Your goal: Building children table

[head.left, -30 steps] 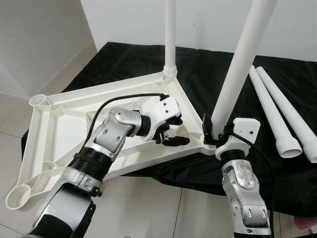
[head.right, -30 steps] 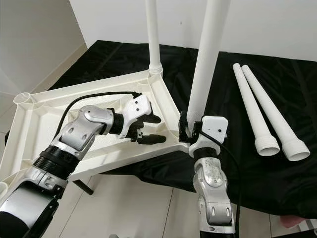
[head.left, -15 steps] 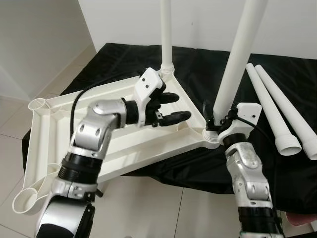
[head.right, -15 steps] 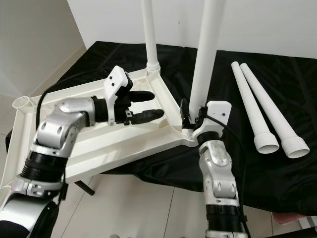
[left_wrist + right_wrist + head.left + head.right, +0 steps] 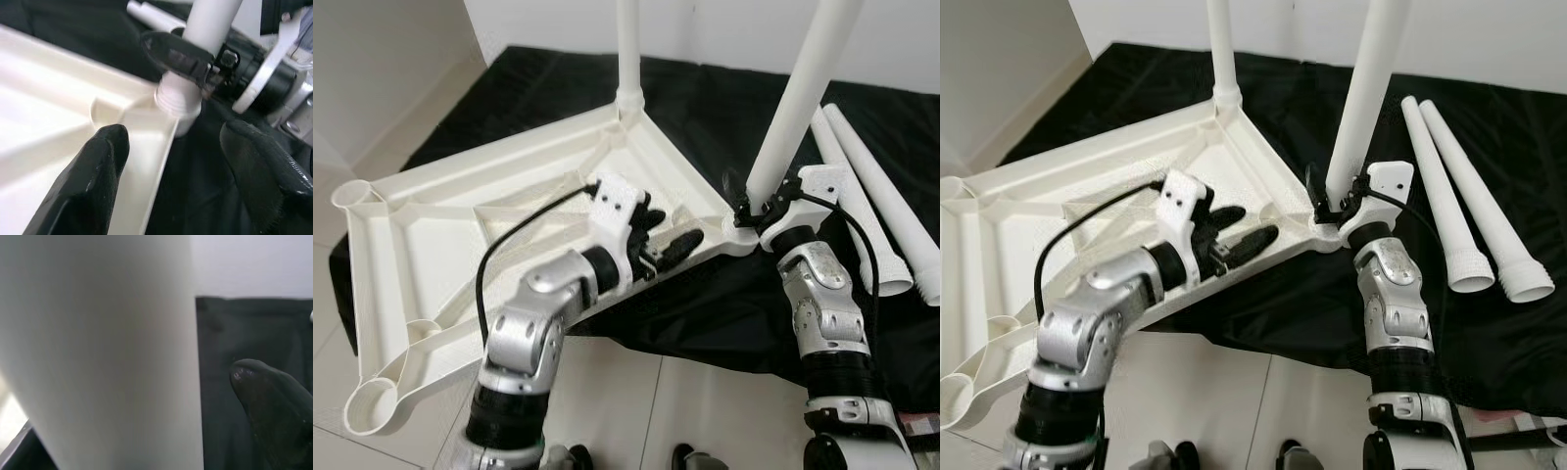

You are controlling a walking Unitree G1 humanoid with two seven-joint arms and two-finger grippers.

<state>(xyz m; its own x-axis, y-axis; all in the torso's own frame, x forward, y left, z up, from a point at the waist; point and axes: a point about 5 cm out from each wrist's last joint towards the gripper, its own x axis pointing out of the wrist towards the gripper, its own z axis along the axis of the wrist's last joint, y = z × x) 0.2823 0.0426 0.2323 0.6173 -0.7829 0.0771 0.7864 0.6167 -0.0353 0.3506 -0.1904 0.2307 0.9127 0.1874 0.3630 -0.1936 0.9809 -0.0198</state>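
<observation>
the white table top [image 5: 460,225] lies upside down, partly on the black cloth [image 5: 705,108] and partly out over the tiled floor [image 5: 636,411], with its ribbed underside facing up. two white legs already stand in its corners: the far leg [image 5: 628,49] at the back corner and the near leg [image 5: 798,98] at the corner on the robot's right. two loose legs [image 5: 1459,211] lie side by side on the cloth, further to the right. the right tool [image 5: 744,201] is at the base of the near leg, with one finger on each side of it, open around it. the left tool [image 5: 661,245] is over the edge of the table top near that corner, its fingers [image 5: 100,171] spread apart and holding nothing.
</observation>
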